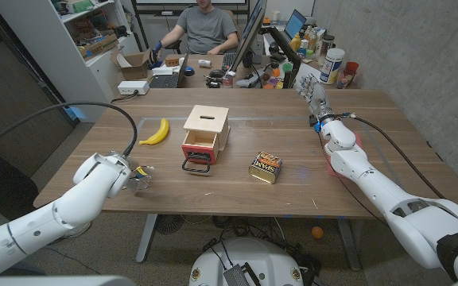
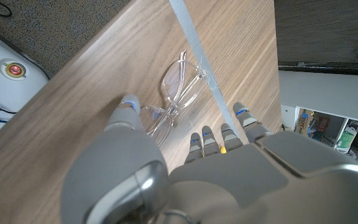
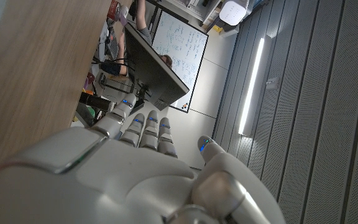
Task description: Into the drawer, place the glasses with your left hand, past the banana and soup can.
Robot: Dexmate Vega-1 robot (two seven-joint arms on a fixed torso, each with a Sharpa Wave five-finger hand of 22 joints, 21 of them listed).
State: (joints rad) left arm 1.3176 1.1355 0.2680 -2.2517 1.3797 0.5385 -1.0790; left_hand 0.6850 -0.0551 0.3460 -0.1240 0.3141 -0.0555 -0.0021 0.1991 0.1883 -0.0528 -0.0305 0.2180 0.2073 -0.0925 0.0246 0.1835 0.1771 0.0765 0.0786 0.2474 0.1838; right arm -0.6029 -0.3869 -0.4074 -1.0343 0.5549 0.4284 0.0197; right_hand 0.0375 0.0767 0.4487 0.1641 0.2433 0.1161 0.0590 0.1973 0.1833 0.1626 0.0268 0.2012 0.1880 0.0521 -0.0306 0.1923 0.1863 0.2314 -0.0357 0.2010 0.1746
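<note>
My left hand is over the glasses, fingers spread apart, nothing gripped yet. Glasses lie on the tabletop near its front edge, well left of the drawer. Drawer is pulled open. Banana just left of the drawer, soup can right of it. Right hand far right of the drawer, fingers loose, holding nothing.

Even, bright indoor light, soft shadows on the desk. A ceiling strip light glares in the right wrist view. Near fingers look slightly blurred.
</note>
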